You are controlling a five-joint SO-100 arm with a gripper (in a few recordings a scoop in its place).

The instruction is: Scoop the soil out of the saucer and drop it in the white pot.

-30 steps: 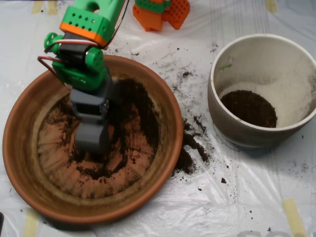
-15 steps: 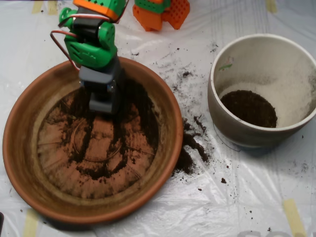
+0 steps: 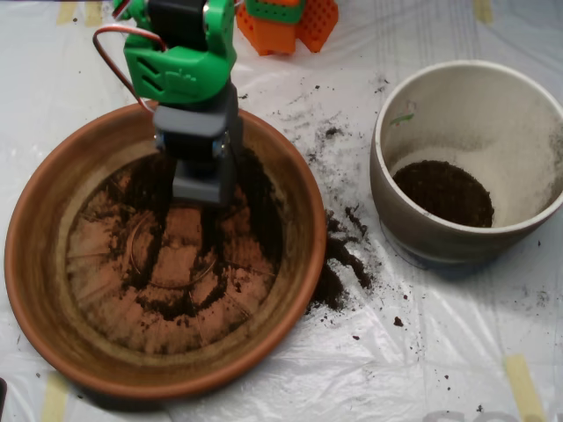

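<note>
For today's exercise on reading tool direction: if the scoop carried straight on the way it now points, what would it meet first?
Probably the soil on the saucer base: the scoop appears to point down and toward the dish's middle. From overhead, its height and tilt are unclear.

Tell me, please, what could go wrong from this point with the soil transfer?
1. Spilled soil already lies on the plastic sheet between saucer and white pot; the carry may shed more there.
2. The soil left in the saucer is thin and scattered, so the scoop may come up nearly empty.
</note>
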